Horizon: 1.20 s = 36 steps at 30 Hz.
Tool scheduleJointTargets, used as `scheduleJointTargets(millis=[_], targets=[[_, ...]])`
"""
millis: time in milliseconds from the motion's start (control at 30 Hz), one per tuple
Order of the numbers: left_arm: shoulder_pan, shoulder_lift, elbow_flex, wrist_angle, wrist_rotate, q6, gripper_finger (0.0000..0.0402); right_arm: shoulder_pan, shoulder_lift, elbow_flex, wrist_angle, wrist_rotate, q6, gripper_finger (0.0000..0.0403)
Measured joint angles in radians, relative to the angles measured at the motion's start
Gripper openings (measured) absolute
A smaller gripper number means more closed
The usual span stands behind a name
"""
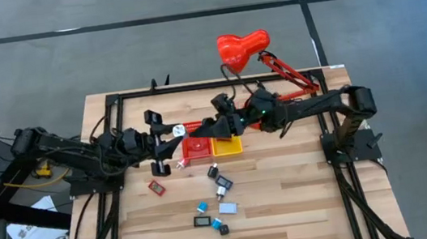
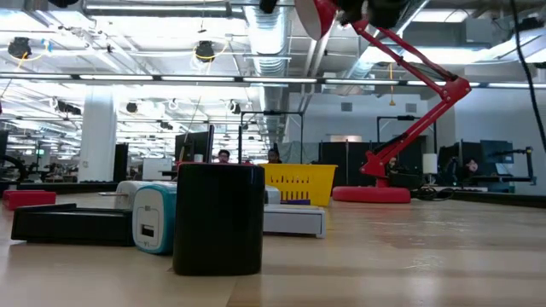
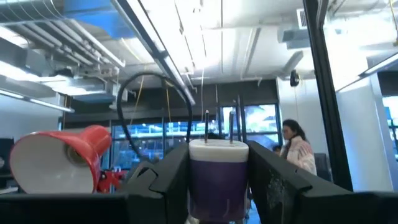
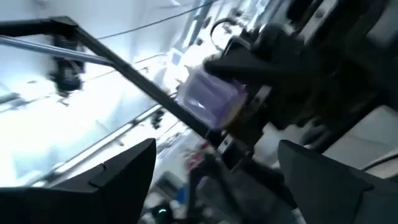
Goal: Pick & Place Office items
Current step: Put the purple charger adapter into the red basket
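Left arm: reaches in from the left edge of the high view toward the frame's centre, held high and nearly level above the surface [image 1: 290,208].
Left end effector [image 1: 173,137]: just left of the red bin [image 1: 196,148], clenched on a plug [image 3: 217,177] with a white top and purple body; in the left wrist view the plug stands upright between the two dark fingers [image 3: 163,180], its prongs pointing up.
Right arm: comes in from the right edge of the high view, stretched left across the upper middle of the surface.
Right end effector [image 1: 213,126]: above the seam between the red bin and the yellow bin [image 1: 228,145], close to the left end effector; its fingers [image 4: 112,171] stand wide apart, released, holding nothing. Its wrist view looks at the left end effector and the purple plug.
Other office items: loose on the surface in the lower centre of the high view, below the bins; a red piece [image 1: 157,187] lies apart to the left, a black and white piece [image 1: 223,184] just below the bins, a blue piece [image 1: 202,220] and a light blue piece [image 1: 228,208] lower down.
Lamp [image 1: 242,48]: at the top centre of the high view, beyond the bins.
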Motion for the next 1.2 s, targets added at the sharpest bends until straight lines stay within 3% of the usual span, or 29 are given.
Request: scheduleJointTargets(millis=[300,600,933,1200], targets=[[0.003,0.008,0.000,0.033,0.021,-0.002,0.0139,-0.009,0.159,0.165,0.136,-0.039,0.101,0.0328],[0.003,-0.005,0.001,0.006,0.024,-0.003,0.0139,-0.016,0.172,0.244,0.096,-0.096,0.089,0.0321],[0.004,-0.006,0.002,-0.016,0.029,-0.003,0.0139,-0.015,0.174,0.243,0.084,-0.101,0.101,0.0238],[0.004,-0.008,0.002,-0.015,0.033,-0.002,0.0139,-0.016,0.174,0.242,0.079,-0.106,0.104,0.0146]])
